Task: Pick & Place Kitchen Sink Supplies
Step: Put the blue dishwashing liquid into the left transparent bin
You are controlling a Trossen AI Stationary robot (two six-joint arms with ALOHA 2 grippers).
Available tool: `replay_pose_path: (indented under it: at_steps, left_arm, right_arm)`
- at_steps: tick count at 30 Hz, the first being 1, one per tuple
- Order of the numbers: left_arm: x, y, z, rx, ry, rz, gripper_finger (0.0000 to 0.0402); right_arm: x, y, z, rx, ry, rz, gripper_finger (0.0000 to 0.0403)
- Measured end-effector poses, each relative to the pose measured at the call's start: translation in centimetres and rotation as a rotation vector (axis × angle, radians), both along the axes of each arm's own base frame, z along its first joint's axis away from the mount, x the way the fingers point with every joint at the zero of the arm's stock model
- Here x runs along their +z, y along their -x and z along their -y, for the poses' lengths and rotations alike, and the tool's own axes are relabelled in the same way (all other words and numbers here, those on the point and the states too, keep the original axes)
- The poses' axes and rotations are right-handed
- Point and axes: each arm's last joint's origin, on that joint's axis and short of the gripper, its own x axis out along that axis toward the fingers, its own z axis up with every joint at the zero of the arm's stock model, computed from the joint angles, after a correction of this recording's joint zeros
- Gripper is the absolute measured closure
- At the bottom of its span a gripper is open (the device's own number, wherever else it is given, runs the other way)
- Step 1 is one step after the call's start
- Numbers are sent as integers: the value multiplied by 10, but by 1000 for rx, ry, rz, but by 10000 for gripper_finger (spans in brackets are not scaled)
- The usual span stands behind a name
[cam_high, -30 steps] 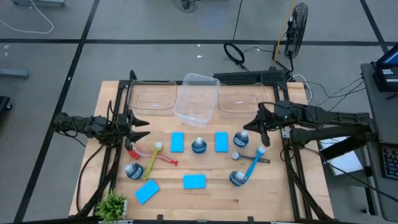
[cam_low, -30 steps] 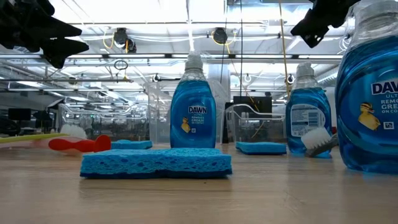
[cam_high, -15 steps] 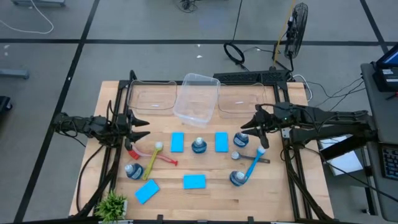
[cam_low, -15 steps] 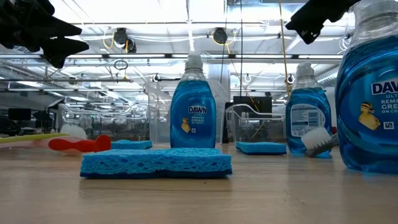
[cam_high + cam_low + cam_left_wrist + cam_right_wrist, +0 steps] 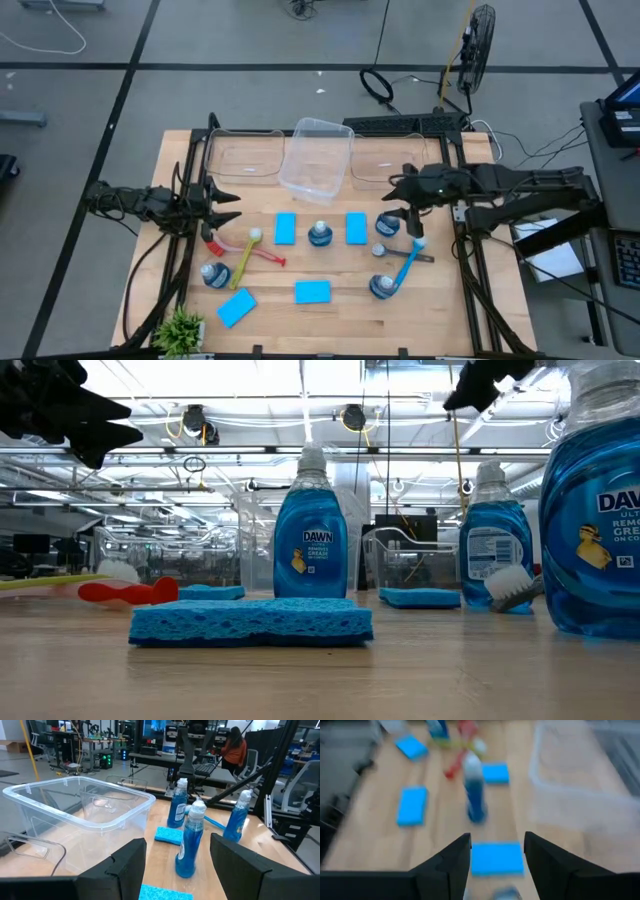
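Several small blue soap bottles stand upright on the wooden table, among them one in the middle, one to its right and one nearer. Flat blue sponges lie flat. A red brush and a yellow-green brush cross at the left; a blue brush lies at the right. My right gripper hangs open above the right bottle, with nothing between its fingers. My left gripper waits open at the table's left.
Three clear plastic bins stand along the far edge: one at the left, one tilted in the middle, one at the right. A small green potted plant sits at the near left corner. Another bottle stands near the left.
My right gripper has moved a little toward the table's left edge and risen, above the right-hand bottle. Nothing on the table has moved.
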Motion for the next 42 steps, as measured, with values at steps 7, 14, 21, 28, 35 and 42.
replay_pose_path:
  at_steps: [7,14,21,28,35,42]
  left_arm:
    - [-3,0,0,0,-8,-32,178]
    - [-7,1,0,0,-19,-73,178]
    - [-8,1,0,-3,-53,-81,178]
    - [-8,1,0,-4,-62,-82,178]
    - [-8,1,0,-3,-59,-82,178]
    - [-8,1,0,-3,-57,-81,178]
  right_arm:
    - [9,-11,1,-48,14,-192,227]
    - [0,-11,1,-117,-43,-287,212]
    - [-6,-14,1,-161,-76,-342,158]
    - [-19,-17,1,-164,-71,-394,123]
    - [-39,-18,1,-165,-66,-446,113]
    - [-53,-21,1,-164,-68,-419,112]
